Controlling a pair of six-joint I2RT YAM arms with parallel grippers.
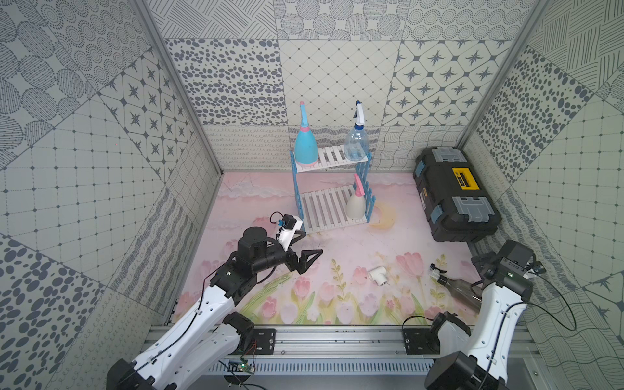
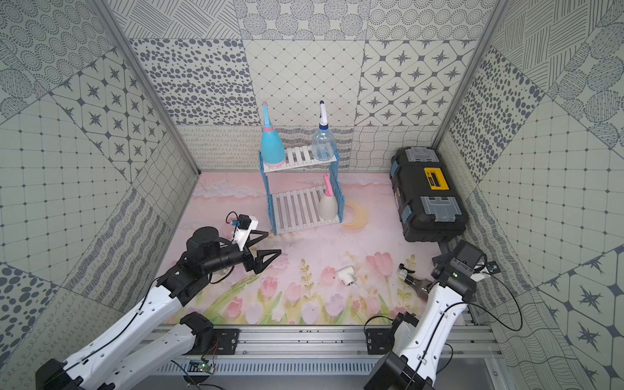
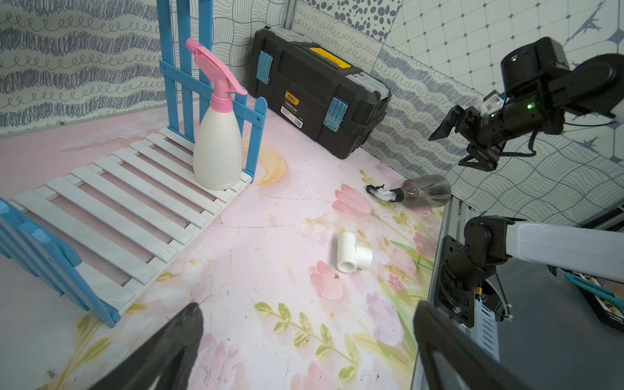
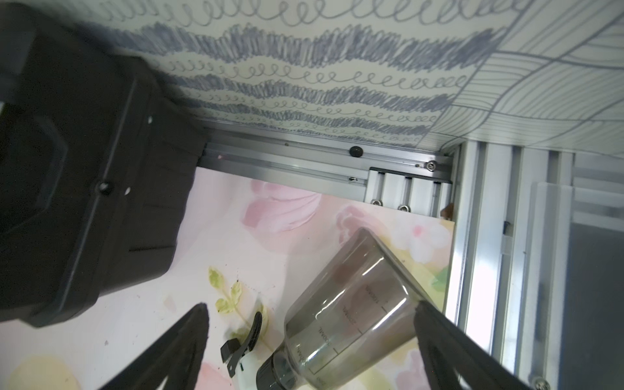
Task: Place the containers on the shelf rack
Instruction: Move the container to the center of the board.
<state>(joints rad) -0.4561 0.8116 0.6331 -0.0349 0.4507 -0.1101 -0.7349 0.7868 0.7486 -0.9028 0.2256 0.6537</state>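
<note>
Ahead of the left gripper (image 1: 313,241), whose jaws stand spread and empty, both top views show the shelf rack (image 1: 332,189): light blue bottle (image 1: 306,148) and clear bottle (image 1: 356,143) upright on the upper shelf, cream bottle (image 1: 356,206) on the lower. Only the left wrist view reads the black toolbox (image 3: 317,98): an orange "deli" badge, with finer label print illegible. It also shows the right gripper (image 3: 446,151) released, raised over the smoky bottle (image 3: 425,194), which lies on its side past the white pipe tee (image 3: 353,253). Only the right wrist view shows ML graduation marks on that transparent brown-grey cone, lying between the spread fingers (image 4: 180,346), black nozzle nearest the wrist; contact cannot be told.
</note>
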